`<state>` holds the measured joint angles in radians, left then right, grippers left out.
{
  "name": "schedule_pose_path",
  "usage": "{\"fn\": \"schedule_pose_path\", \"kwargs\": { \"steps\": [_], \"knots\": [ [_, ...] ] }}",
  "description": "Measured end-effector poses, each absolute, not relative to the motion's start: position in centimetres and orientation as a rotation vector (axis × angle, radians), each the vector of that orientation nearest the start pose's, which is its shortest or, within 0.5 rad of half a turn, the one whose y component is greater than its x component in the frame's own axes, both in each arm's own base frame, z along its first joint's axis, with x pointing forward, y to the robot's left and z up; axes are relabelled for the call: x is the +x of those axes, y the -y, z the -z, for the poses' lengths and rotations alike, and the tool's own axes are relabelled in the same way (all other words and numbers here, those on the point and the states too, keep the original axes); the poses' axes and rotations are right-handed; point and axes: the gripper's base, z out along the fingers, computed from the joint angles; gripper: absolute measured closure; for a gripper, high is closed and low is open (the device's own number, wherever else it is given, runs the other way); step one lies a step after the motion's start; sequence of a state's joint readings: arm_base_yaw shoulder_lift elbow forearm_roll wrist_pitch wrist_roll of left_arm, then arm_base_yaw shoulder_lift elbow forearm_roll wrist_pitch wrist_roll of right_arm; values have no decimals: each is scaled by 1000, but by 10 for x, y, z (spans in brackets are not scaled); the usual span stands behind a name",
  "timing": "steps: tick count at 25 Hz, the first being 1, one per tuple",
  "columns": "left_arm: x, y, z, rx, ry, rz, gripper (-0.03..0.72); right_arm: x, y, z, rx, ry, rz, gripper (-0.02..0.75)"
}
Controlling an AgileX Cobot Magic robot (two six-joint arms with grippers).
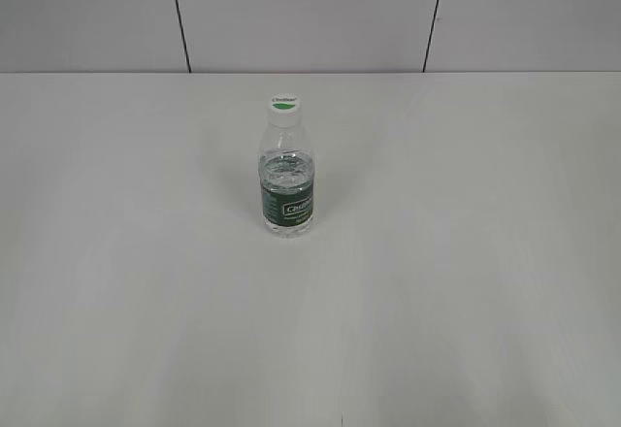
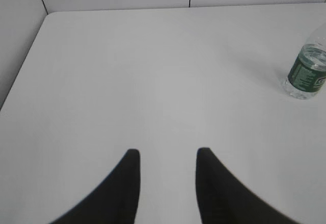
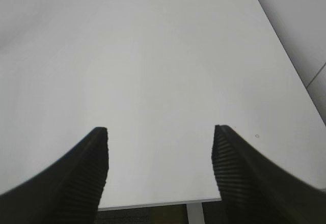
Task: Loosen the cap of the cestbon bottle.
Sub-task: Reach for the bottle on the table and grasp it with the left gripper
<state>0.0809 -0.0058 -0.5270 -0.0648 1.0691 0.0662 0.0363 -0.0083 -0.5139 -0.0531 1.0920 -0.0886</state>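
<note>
Bottle (image 1: pixel 287 180) stands upright, cap (image 1: pixel 283 106) topmost; left gripper (image 2: pixel 165 155) and right gripper (image 3: pixel 160 135) parted, empty.

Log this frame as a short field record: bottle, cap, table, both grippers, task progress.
bottle: small clear plastic bottle with dark green label, upright, mid-table
cap: round white plastic screw cap with green mark, on the neck
table: plain white tabletop
left gripper: open, empty, bottle off to its right
right gripper: open wider, empty, bottle not in its view
progress: bottle untouched
</note>
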Motion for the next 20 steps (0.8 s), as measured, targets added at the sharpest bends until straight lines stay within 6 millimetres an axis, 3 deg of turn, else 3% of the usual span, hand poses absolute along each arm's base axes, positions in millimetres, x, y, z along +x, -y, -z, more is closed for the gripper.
{"fn": "schedule_pose_path", "kwargs": {
  "steps": [20],
  "knots": [
    [-8, 6, -284, -11, -2025, -16, 448, -9, 5, -279, -124, -2050, 96, 248]
  ]
}}
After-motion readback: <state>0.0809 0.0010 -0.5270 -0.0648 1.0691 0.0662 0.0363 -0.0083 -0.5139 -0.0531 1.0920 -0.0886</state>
